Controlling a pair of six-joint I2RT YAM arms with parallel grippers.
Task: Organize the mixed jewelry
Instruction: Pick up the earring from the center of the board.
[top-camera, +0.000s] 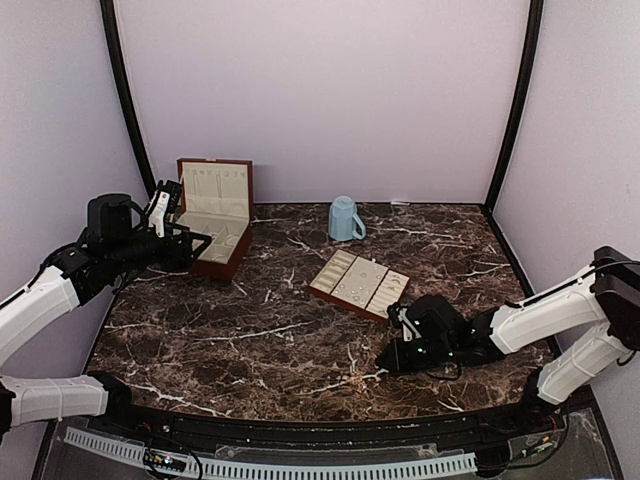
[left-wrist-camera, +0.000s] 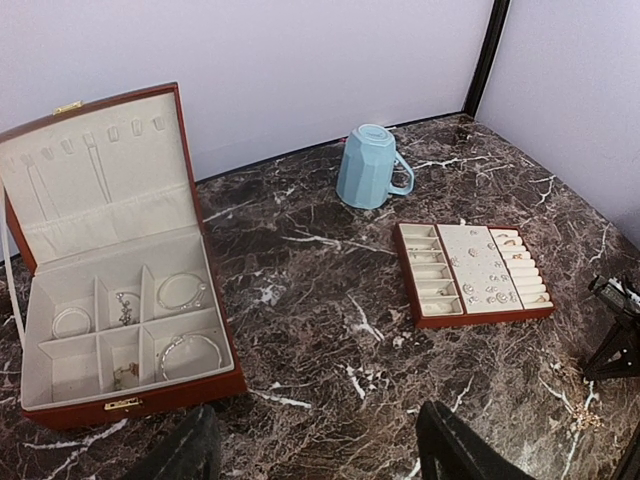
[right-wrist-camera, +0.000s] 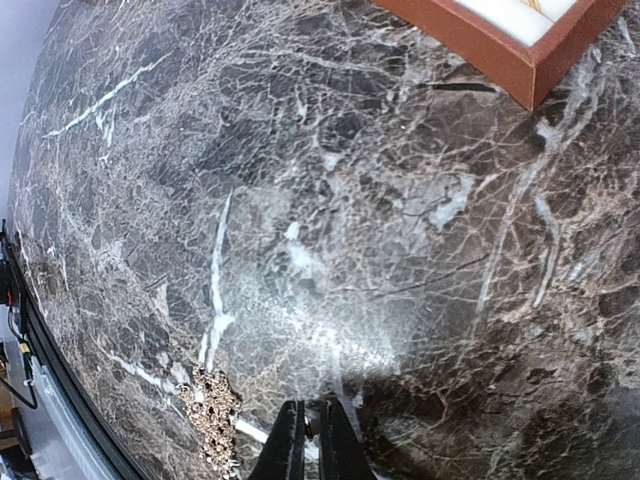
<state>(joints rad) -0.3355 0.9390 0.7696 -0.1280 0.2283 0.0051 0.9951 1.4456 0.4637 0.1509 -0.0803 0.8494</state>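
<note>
- Several small jewelry pieces (left-wrist-camera: 490, 288) already sit in the tray (left-wrist-camera: 478, 320); bracelets (left-wrist-camera: 182, 291) lie in the open box (left-wrist-camera: 130, 400).
- One loose chain (right-wrist-camera: 212, 418) lies out on the table (right-wrist-camera: 300, 200), short of the tray, likely what's left to sort.
- Right claw (right-wrist-camera: 306, 440) is low over the table, arm stretched forward, tips pinched together just beside that chain, a small gold piece visible between them.
- Left claw (left-wrist-camera: 320, 440) hovers raised near the box, jaws wide, empty.
</note>
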